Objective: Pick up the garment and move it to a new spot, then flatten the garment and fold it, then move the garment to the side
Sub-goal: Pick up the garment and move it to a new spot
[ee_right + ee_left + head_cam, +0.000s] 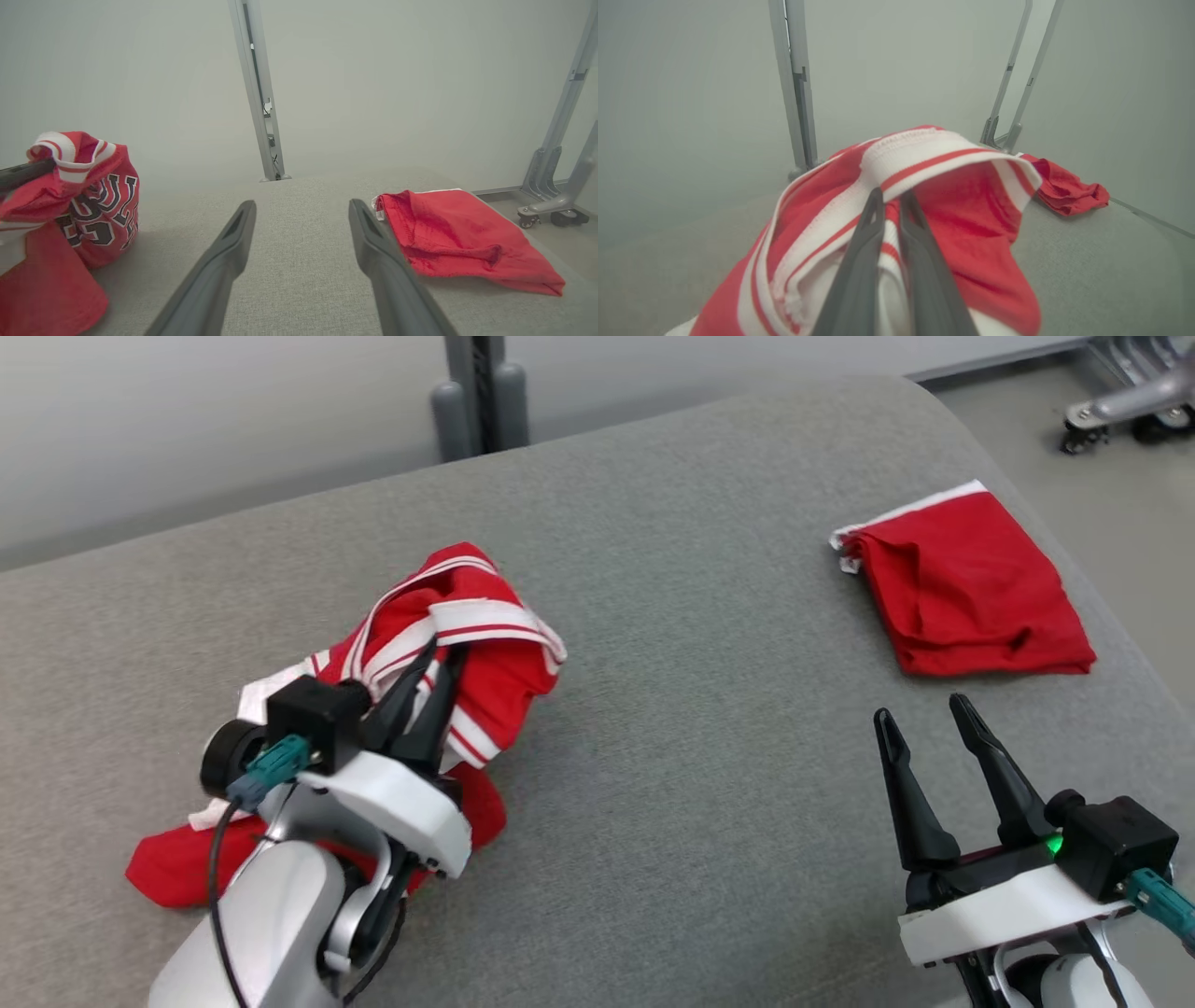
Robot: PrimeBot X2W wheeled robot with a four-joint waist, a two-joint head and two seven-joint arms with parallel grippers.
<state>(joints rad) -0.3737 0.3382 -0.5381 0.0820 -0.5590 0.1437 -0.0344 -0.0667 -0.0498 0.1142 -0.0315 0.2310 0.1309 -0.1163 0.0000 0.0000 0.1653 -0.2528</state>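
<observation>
We see a big gray worktop (709,728) under and ahead of both end effectors. The biggest thing on it is a red jersey (504,686) with white stripes and dark letters, all bunched up. Its top part is pulled up at the tips of the left end effector (446,658). Its bottom part lies on the worktop below and behind that end effector. Ahead of the right end effector (922,714), a bit to its right side, a smaller red cloth (971,588) lies folded flat, well apart from the jersey.

The left end effector is pinched nearly shut on the jersey's striped band (924,154), with the cloth squeezed between its two dark fingers. The right end effector is wide open and holds nothing. Bare worktop lies between its fingers.

We think this is the first step: picking the jersey up to carry it to a new spot. Next we need to lay the jersey down on the worktop. We must keep the pinch tight so the band does not slip out, then carry the jersey to the bare patch between the two end effectors. There the open right end effector can help spread it flat.
</observation>
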